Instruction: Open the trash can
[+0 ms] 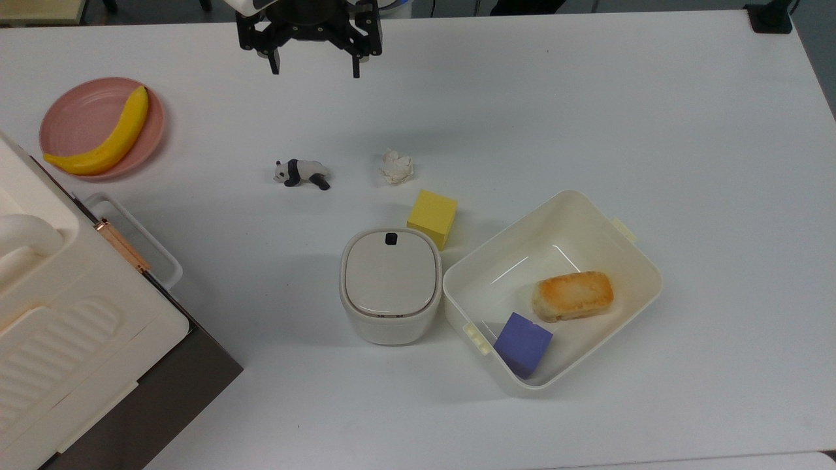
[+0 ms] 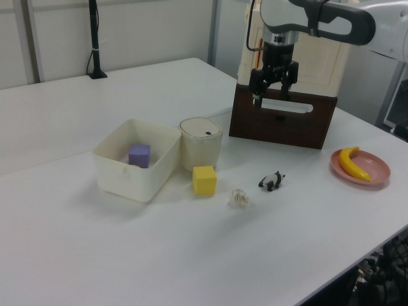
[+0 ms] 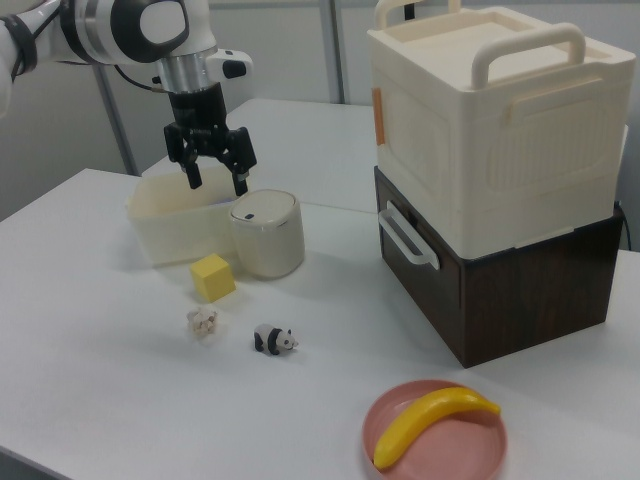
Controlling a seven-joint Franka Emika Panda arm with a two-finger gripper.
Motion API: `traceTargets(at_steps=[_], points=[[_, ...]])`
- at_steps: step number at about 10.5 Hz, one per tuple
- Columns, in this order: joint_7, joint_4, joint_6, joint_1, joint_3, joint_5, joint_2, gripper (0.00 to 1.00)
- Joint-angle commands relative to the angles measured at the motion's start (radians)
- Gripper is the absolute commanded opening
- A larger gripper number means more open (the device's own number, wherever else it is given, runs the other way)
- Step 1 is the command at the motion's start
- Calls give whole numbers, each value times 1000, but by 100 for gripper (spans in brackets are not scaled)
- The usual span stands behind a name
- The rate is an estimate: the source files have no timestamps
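Observation:
The trash can (image 1: 390, 286) (image 2: 201, 141) (image 3: 267, 233) is a small cream-white rounded bin standing mid-table. Its flat lid lies closed, with a small black button (image 1: 391, 239) at the lid's edge. My gripper (image 1: 315, 67) (image 2: 272, 99) (image 3: 216, 181) hangs open high above the table, well away from the bin, toward the top view's upper edge. Nothing is between its black fingers.
A cream tub (image 1: 588, 215) beside the bin holds a bread piece (image 1: 573, 296) and a purple cube (image 1: 522, 343). A yellow cube (image 1: 432, 217), crumpled paper (image 1: 397, 166) and a toy panda (image 1: 302, 173) lie near. A banana (image 1: 104, 140) rests on a pink plate (image 1: 78, 111). A large white-and-brown appliance (image 1: 65, 339) stands at the top view's left.

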Motion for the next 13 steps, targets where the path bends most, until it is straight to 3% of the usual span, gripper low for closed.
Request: traceTargets(at_steps=[1, 13], points=[[-8, -11, -17, 11, -9, 2, 0, 100], [-8, -5, -29, -4, -21, -9, -4, 100]])
